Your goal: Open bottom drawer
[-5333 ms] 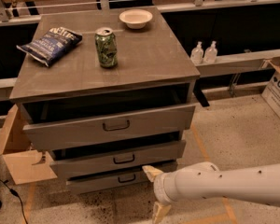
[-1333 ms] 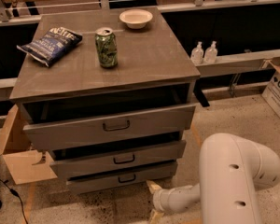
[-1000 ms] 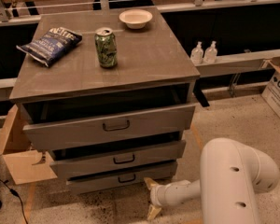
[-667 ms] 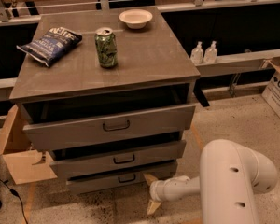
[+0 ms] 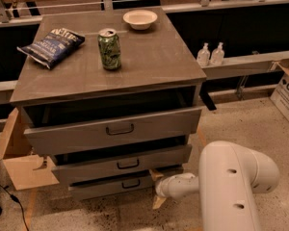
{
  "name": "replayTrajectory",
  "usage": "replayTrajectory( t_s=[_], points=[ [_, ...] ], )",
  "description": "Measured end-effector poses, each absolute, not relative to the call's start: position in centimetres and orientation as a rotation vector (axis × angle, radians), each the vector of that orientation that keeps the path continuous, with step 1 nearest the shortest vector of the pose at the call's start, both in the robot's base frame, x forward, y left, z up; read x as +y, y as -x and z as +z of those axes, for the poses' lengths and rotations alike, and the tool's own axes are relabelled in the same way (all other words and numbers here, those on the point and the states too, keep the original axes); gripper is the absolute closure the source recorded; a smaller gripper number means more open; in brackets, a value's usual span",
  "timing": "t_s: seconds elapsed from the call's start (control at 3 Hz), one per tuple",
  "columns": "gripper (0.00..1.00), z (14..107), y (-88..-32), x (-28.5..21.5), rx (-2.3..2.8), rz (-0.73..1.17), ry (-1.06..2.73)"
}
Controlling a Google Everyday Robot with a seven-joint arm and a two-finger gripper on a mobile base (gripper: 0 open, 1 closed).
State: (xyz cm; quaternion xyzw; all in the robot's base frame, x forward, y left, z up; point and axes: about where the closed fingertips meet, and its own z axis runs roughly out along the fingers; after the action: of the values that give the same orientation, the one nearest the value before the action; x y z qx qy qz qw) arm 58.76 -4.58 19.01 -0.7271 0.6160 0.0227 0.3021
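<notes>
The bottom drawer (image 5: 101, 187) is the shortest grey front, lowest in the cabinet, with a small dark bar handle (image 5: 131, 183) at its centre. It stands slightly out from the cabinet. My gripper (image 5: 157, 188) is low by the floor at the drawer's right end, right of the handle. Its two tan fingers are spread, the upper one (image 5: 155, 174) by the drawer's right corner and the lower one pointing at the floor. It holds nothing. My white arm (image 5: 231, 186) fills the lower right.
The mid-sized drawer (image 5: 154, 159) and the tallest top drawer (image 5: 77, 134) stand partly open above. On the cabinet top are a chip bag (image 5: 50, 46), a green can (image 5: 109, 49) and a bowl (image 5: 140, 19). Cardboard (image 5: 19, 162) lies left, a box (image 5: 286, 93) right, two bottles (image 5: 210, 55) behind.
My gripper has moved down and across to the bottom drawer's right end. The drawers have not moved.
</notes>
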Motion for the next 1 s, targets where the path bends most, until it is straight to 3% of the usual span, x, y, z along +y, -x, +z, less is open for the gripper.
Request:
replayTrajectory(
  t_s=[0.67, 1.0],
  points=[
    [0.0, 18.1, -61.5, -3.2, 1.583, 0.025, 1.952],
    [0.18, 17.6, -62.2, -2.1, 1.555, 0.031, 1.965]
  ],
)
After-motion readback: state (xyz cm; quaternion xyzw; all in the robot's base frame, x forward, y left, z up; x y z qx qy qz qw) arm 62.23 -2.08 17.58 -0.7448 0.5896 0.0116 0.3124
